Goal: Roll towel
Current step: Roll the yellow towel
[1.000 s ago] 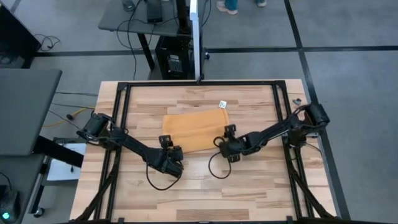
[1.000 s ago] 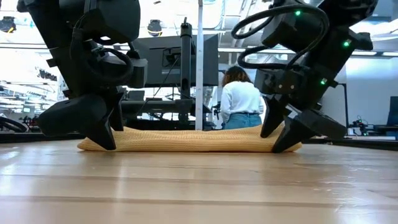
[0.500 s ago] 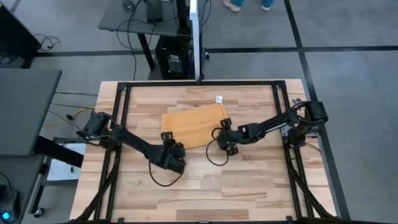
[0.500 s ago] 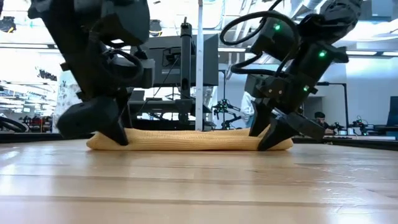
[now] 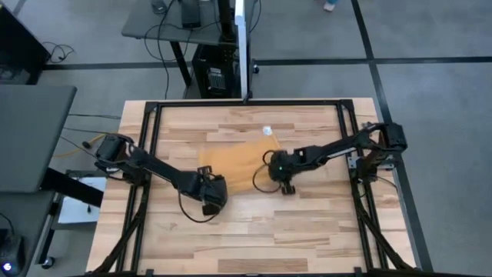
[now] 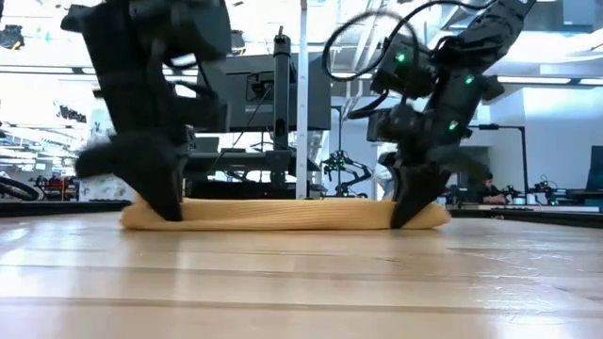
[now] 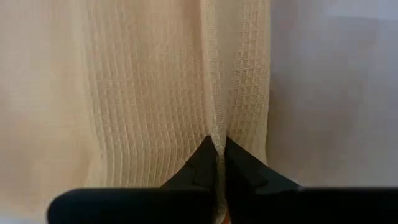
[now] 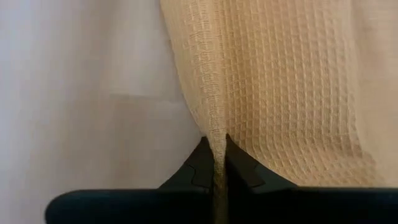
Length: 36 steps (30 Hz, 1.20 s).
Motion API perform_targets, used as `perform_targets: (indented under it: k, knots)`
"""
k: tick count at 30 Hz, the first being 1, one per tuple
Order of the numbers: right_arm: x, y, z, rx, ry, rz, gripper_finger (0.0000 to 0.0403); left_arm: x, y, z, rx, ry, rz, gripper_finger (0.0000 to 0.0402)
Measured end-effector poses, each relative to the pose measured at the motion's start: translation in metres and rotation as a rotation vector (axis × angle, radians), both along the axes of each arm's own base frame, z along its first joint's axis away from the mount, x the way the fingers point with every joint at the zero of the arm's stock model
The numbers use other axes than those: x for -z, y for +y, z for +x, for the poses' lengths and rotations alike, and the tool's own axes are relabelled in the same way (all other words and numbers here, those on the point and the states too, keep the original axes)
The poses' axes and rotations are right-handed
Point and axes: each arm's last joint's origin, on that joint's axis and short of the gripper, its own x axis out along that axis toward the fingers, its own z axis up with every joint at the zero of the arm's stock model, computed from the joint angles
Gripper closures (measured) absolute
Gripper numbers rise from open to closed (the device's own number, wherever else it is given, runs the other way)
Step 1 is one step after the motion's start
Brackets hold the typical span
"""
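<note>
High view: the mustard-orange waffle-weave cloth towel (image 5: 234, 163) lies mid-table on the wooden table (image 5: 307, 223), long axis left-right, white tag (image 5: 267, 131) toward the far edge. Low view: it is low and mostly flat. Wrist views: left gripper (image 7: 216, 149) and right gripper (image 8: 214, 149) each pinch a towel fold.
</note>
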Motion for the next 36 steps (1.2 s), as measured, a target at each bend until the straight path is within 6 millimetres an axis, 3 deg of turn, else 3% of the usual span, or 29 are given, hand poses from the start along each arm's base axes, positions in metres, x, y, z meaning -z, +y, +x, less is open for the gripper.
perform_targets:
  k: [3,8,15,19,24,30,36]
  knots:
    - [-0.010,0.015,-0.004,0.014,0.005,0.089,0.0401,-0.019,0.001,-0.006,-0.005,-0.058,-0.155,0.0401]
    - [-0.031,0.043,-0.011,0.005,-0.029,0.224,0.0402,-0.034,0.005,-0.029,-0.090,-0.148,-0.299,0.0401]
    - [-0.053,0.059,-0.017,-0.027,-0.064,0.406,0.0402,-0.033,0.006,-0.043,-0.122,-0.238,-0.471,0.0401]
    - [-0.053,0.046,-0.016,-0.014,-0.033,0.515,0.0403,-0.031,0.010,-0.042,-0.090,-0.231,-0.478,0.0401]
    - [-0.046,0.013,-0.014,0.035,-0.010,0.631,0.0403,-0.031,0.025,-0.039,-0.104,-0.237,-0.473,0.0401]
    - [-0.022,-0.018,-0.017,0.098,0.008,0.675,0.0403,-0.015,0.038,-0.043,-0.132,-0.215,-0.440,0.0402]
    - [0.003,-0.030,-0.011,0.102,0.042,0.720,0.0403,-0.010,0.046,-0.045,-0.187,-0.225,-0.392,0.0402]
